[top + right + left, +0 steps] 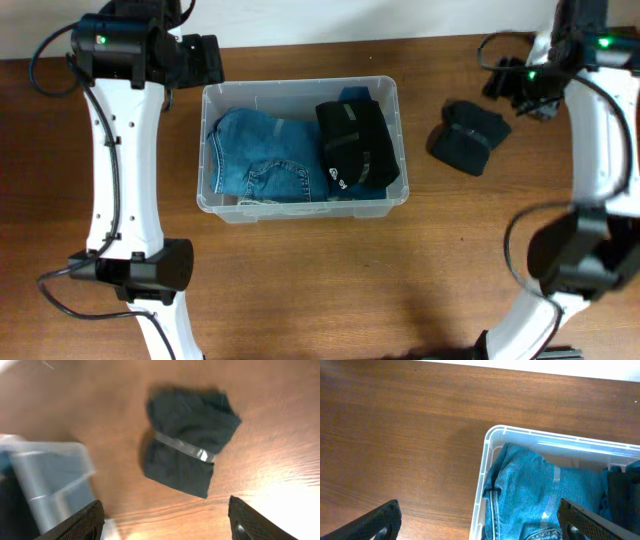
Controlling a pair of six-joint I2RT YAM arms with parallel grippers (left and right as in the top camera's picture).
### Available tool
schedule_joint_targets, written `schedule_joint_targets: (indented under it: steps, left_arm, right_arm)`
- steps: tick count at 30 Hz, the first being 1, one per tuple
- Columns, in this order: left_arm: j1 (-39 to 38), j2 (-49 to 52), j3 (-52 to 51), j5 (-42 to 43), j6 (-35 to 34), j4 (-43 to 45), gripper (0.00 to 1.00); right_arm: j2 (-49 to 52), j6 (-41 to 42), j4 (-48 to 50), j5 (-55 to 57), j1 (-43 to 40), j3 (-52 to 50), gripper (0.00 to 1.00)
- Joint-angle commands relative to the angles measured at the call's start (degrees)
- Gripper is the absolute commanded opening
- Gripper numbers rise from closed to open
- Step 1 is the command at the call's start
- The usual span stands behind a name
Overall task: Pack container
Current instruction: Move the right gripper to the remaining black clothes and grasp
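**Colours and patterns on the packing table**

The table (330,290) is mid-brown wood with a fine lengthwise grain. The container (300,87) is clear, colourless plastic with a whitish rim. Within it, the jeans (262,160) are faded blue denim with paler seams and a pale strip. The black garment (355,145) carries grey stripes and a small white mark. The black bundle (468,135) on the wood shows one shiny grey band. The left arm (125,170) and right arm (600,150) are white with black joints, each bearing a green light.

The wooden table (300,290) carries the container (300,212) and, beside it, a dark bundle (470,135).
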Motion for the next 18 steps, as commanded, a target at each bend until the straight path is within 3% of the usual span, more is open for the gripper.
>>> schedule_joint_targets:
  steps: [1, 9, 10, 11, 12, 18]
  left_arm:
    - [0.5, 0.6, -0.4, 0.5, 0.9, 0.7, 0.99]
    - [0.5, 0.6, -0.4, 0.4, 0.9, 0.8, 0.99]
    - [0.5, 0.6, -0.4, 0.4, 0.9, 0.9, 0.99]
    - [0.5, 0.6, -0.4, 0.4, 0.9, 1.2, 0.99]
    - [0.5, 0.6, -0.4, 0.4, 0.9, 1.3, 1.00]
    - [0.5, 0.6, -0.4, 0.4, 0.9, 1.9, 0.99]
  right_arm:
    - [6.7, -1.8, -0.2, -2.2, 0.0, -1.0, 0.72]
    - [16.1, -1.7, 0.3, -2.0, -0.2, -1.0, 0.66]
    - [16.5, -1.7, 0.3, -1.8, -0.2, -1.0, 0.56]
    - [16.7, -1.5, 0.3, -1.3, 0.0, -1.4, 0.31]
    - [16.7, -1.5, 0.4, -0.6, 0.1, -1.9, 0.27]
    - [16.7, -1.1, 1.8, 1.6, 0.6, -7.1, 0.33]
